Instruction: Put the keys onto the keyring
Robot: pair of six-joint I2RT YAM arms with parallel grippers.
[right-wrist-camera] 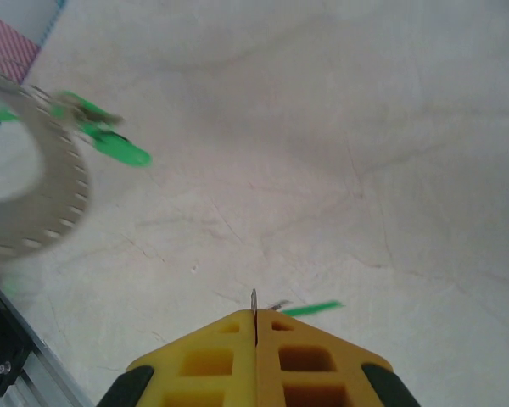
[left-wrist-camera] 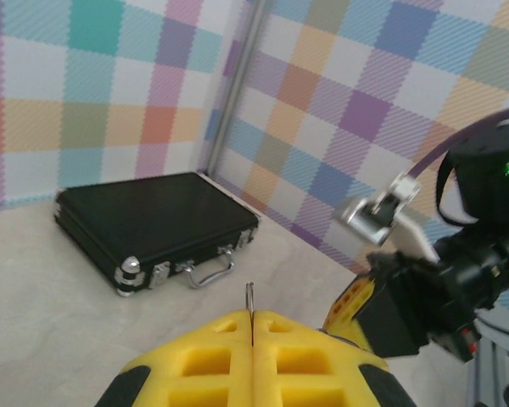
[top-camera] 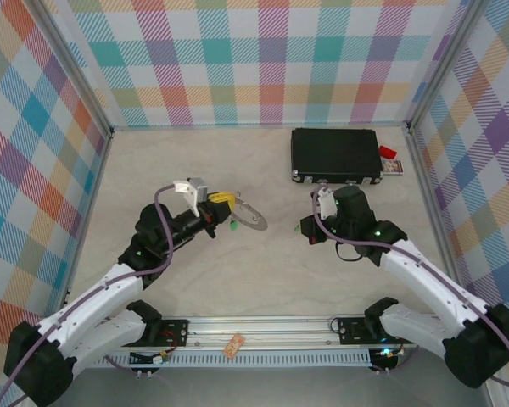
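The keyring is a flat grey metal ring held high above the table at centre left. My left gripper is shut on its rim; in the left wrist view its edge shows as a thin sliver between the closed yellow fingers. Green keys hang on the ring, and one shows below it in the top view. My right gripper is to the right of the ring. It is shut on a thin metal sliver, with a key's green tag sticking out beside the tips.
A black case lies shut at the back right, its handle facing the arms. A small red item and a card sit beside it. Plaid walls enclose three sides. The rail runs along the near edge.
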